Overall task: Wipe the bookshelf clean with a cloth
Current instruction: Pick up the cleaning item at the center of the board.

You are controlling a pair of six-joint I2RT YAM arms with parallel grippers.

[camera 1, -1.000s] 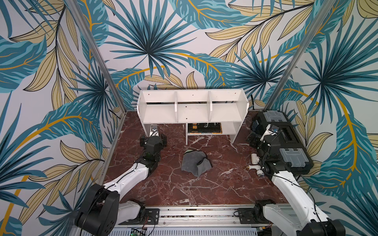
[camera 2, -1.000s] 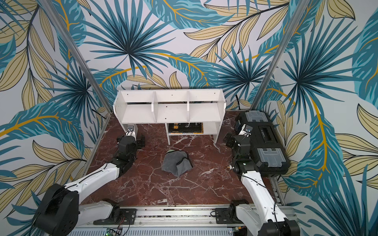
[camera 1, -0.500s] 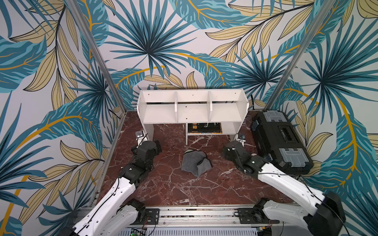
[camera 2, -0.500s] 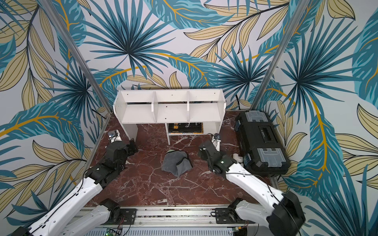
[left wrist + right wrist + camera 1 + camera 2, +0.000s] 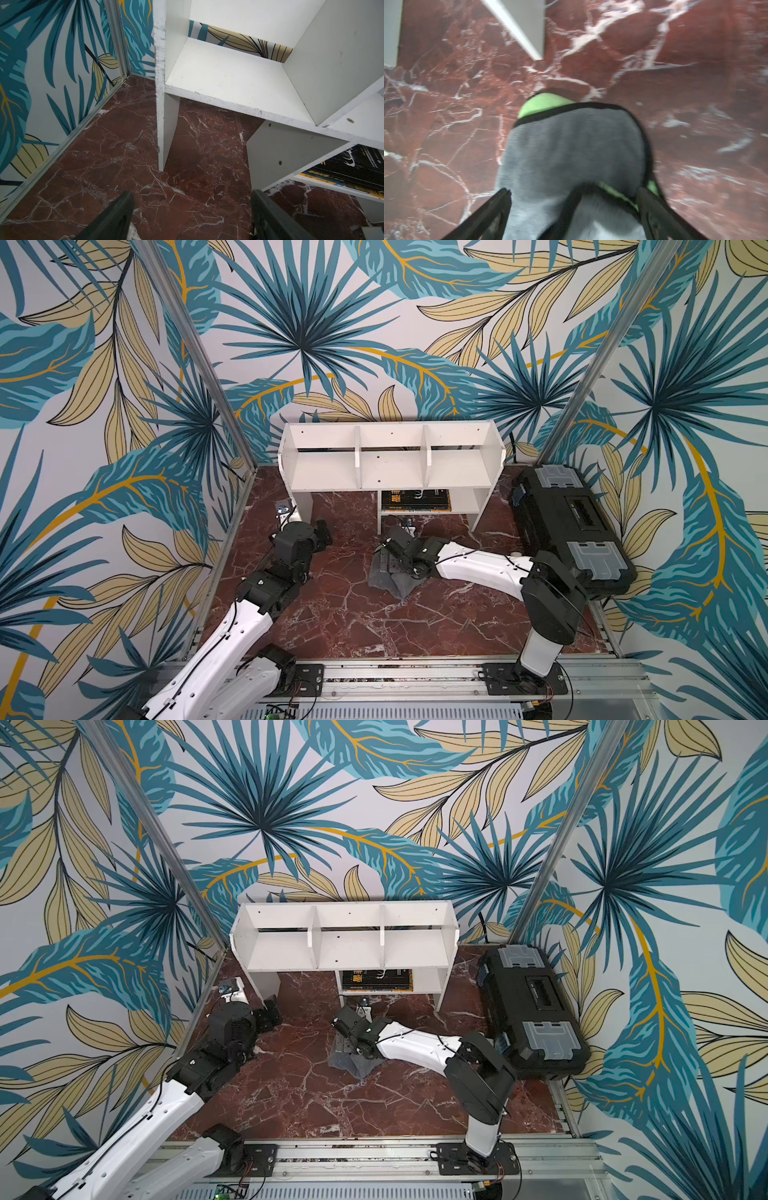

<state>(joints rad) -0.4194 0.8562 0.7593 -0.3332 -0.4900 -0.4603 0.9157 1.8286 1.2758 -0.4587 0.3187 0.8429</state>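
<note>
While the right end effector (image 5: 573, 190) gapes over the bunched cloth (image 5: 571, 149), a shallow closure may pinch only 1 fold; the left end effector (image 5: 191, 194) hangs open.

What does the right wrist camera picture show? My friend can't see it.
A crumpled grey cloth with a black hem and a bright green corner lies on the red marble table, between the wide-open jaws of the right gripper. Part of the white bookshelf shows beyond it; the picture is slightly blurred.

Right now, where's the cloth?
In both top views the cloth lies crumpled on the marble floor, mid-table, in front of the bookshelf, with the open right gripper straddling it.
</note>
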